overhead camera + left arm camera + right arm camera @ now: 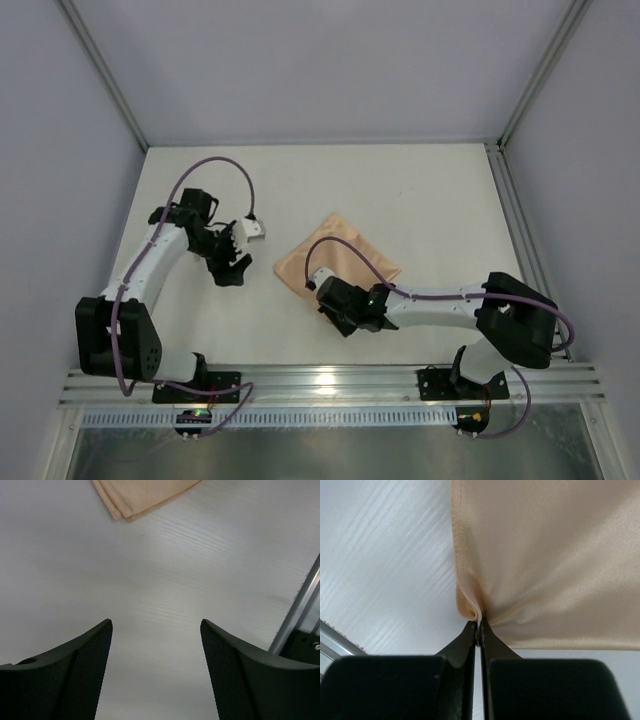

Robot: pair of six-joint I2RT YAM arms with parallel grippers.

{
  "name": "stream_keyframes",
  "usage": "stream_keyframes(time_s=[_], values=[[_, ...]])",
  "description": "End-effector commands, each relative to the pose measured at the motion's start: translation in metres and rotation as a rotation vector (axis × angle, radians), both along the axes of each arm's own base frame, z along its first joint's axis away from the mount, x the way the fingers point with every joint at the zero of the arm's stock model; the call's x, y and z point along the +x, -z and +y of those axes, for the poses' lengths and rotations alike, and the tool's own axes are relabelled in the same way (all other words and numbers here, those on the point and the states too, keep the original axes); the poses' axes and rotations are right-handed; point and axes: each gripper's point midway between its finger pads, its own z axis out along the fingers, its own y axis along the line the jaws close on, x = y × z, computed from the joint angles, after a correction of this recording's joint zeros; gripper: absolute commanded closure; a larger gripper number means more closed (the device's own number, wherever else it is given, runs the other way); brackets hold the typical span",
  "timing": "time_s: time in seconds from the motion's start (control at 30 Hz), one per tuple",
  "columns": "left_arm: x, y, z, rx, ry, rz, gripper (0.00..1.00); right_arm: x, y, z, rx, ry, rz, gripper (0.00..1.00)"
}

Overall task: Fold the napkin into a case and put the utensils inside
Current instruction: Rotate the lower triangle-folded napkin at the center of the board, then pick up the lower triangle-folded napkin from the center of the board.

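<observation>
The peach-orange napkin (335,257) lies folded on the white table, near its middle. My right gripper (322,297) sits at the napkin's near corner. In the right wrist view its jaws are shut on a pinched fold of the napkin (545,555), with the gripper (479,626) right at the cloth edge. My left gripper (238,250) hovers open to the left of the napkin, apart from it. In the left wrist view the gripper (156,630) has only bare table between its fingers, and a napkin (140,495) corner shows at the top. No utensils are in view.
A metal rail (330,385) runs along the table's near edge. The rail shows at the right of the left wrist view. White walls enclose the table at the back and sides.
</observation>
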Motion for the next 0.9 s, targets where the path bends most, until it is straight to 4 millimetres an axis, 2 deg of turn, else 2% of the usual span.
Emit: stream_keyframes(time_s=[0.0,0.03,0.1,0.13,0.17,0.23,0.33,0.37,0.53,0.7,0.83,0.87], values=[[-0.006,0.011,-0.018,0.085,0.395,-0.169,0.26,-0.009,0.002,-0.007,0.054,0.045,0.026,0.97],[0.007,0.012,-0.029,0.085,0.438,-0.248,0.26,-0.01,0.0,-0.007,0.065,0.042,0.025,0.97],[0.013,0.023,-0.05,0.069,0.52,-0.306,0.25,-0.011,-0.005,-0.014,0.071,0.046,0.012,0.97],[0.026,0.024,-0.059,0.06,0.533,-0.363,0.25,-0.012,-0.006,-0.016,0.077,0.055,0.009,0.97],[0.024,0.026,-0.069,0.028,0.576,-0.366,0.25,-0.011,-0.017,-0.012,0.126,0.049,-0.008,0.97],[0.024,0.037,-0.076,0.016,0.707,-0.389,0.24,-0.012,-0.02,-0.015,0.149,0.045,-0.023,0.97],[0.029,0.05,-0.09,0.016,0.756,-0.421,0.22,-0.011,-0.027,-0.017,0.179,0.051,-0.044,0.97],[0.028,0.054,-0.09,0.015,0.752,-0.407,0.21,-0.011,-0.027,-0.017,0.18,0.056,-0.043,0.97],[0.017,0.076,-0.113,0.042,0.849,-0.397,0.23,-0.015,-0.019,-0.018,0.197,0.099,-0.013,0.97],[0.01,0.099,-0.107,0.096,0.899,-0.383,0.29,-0.015,-0.02,-0.023,0.234,0.142,-0.016,0.97],[0.024,0.109,-0.105,0.145,0.903,-0.408,0.37,-0.016,-0.026,-0.023,0.275,0.15,-0.019,0.97],[0.027,0.112,-0.107,0.142,0.901,-0.41,0.42,-0.015,-0.028,-0.024,0.282,0.151,-0.022,0.97]])
